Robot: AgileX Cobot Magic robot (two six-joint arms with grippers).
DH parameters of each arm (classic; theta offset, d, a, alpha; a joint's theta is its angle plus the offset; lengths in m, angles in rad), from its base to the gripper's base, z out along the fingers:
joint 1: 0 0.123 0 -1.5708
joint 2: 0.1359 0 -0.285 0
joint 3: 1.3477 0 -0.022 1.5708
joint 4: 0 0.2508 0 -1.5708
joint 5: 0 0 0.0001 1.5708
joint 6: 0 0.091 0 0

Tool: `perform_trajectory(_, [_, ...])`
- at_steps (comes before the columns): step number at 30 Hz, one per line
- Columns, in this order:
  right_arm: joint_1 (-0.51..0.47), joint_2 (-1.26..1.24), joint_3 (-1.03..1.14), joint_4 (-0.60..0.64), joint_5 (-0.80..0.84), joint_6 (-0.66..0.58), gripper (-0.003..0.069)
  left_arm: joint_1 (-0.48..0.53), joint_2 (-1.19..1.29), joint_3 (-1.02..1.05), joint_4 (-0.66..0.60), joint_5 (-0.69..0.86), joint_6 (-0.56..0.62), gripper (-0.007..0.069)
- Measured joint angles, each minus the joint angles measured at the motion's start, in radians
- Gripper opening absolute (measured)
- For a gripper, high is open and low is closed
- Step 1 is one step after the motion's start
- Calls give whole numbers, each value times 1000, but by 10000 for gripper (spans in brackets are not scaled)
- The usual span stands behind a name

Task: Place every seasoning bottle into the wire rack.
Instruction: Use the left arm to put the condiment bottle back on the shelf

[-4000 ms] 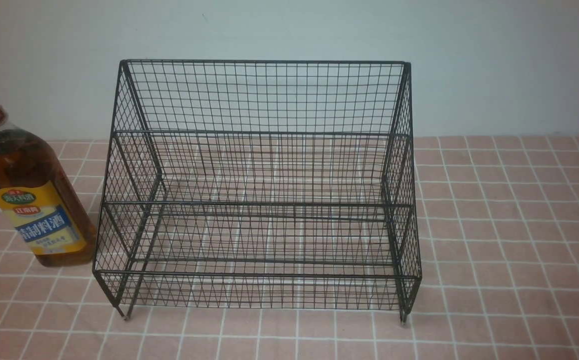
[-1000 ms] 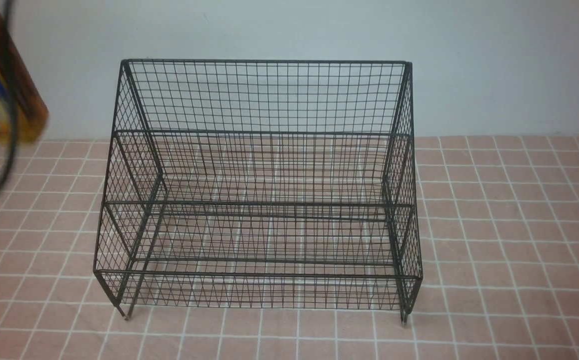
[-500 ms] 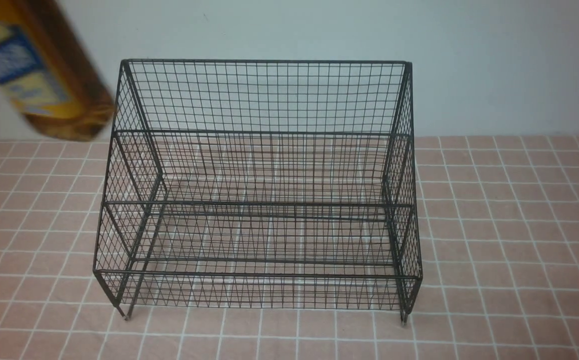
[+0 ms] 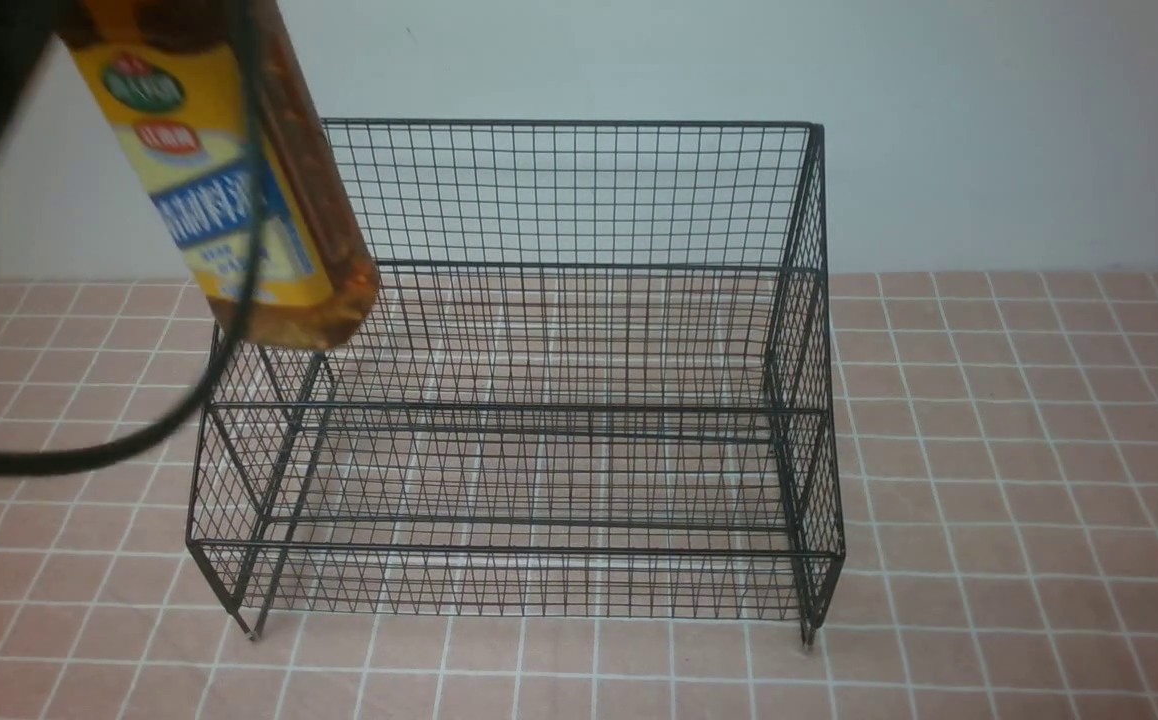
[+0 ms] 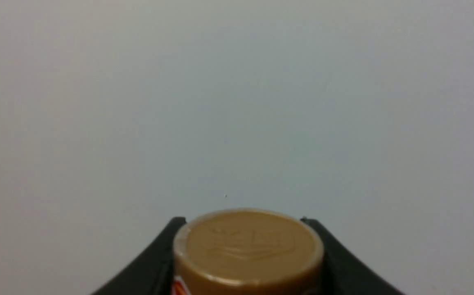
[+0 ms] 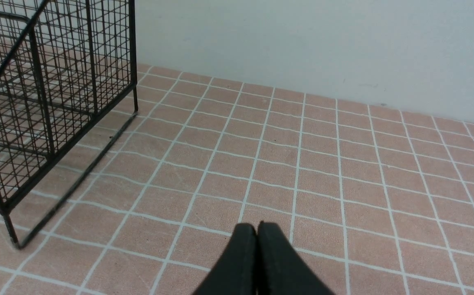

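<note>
The left gripper (image 5: pixel 243 223) has its jaws clamped on the seasoning bottle (image 4: pixel 239 200) at its gold cap. The bottle hangs tilted in the air by the wire rack (image 4: pixel 579 265)'s left back corner. The right gripper (image 6: pixel 257 231) is pinched closed and empty, over the tiles (image 6: pixel 343 164). Likely best: straighten the bottle, clear the side mesh, lower onto a tier.

Worktop (image 4: pixel 1019 480): pink square tiles, white grout, flat. The back edge meets a pale wall (image 4: pixel 989 120). Only one item sits on it, the wire rack (image 4: pixel 579 400), black mesh, upright on short feet, with both front feet (image 4: pixel 807 640) on the tile. The rack is set toward the back edge, its open front facing the front edge. The right wrist view shows a strip of tile between the rack's rear corner (image 6: pixel 134 107) and the wall. Tiles show through the mesh.
</note>
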State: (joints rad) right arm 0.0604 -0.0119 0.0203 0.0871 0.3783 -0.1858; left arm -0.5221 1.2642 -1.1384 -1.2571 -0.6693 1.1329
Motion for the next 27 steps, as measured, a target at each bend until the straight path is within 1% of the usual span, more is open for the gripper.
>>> perform_trajectory(4, [0, 0, 0, 0, 0, 0, -14, -5, 60, 0, -34, -26, 3, 301])
perform_trajectory(9, [0, 0, 0, 0, 0, 0, -14, -6, 122, 0, -109, -53, 3, 301])
perform_trajectory(13, [0, 0, 0, 0, 0, 0, -14, -6, 146, 0, -125, -66, 3, 301])
perform_trajectory(18, [0, 0, 0, 0, 0, 0, -14, -6, 157, 0, -190, -72, 15, 301])
perform_trajectory(21, [0, 0, 0, 0, 0, 0, -14, -6, 164, 0, -295, -72, 63, 301])
perform_trajectory(22, [0, 0, 0, 0, 0, 0, -14, -6, 164, 0, -302, -72, 67, 301])
perform_trajectory(23, [0, 0, 0, 0, 0, 0, -14, -6, 165, 0, -350, -72, 104, 301])
perform_trajectory(27, [0, 0, 0, 0, 0, 0, -14, -6, 171, 0, -432, -77, 194, 301])
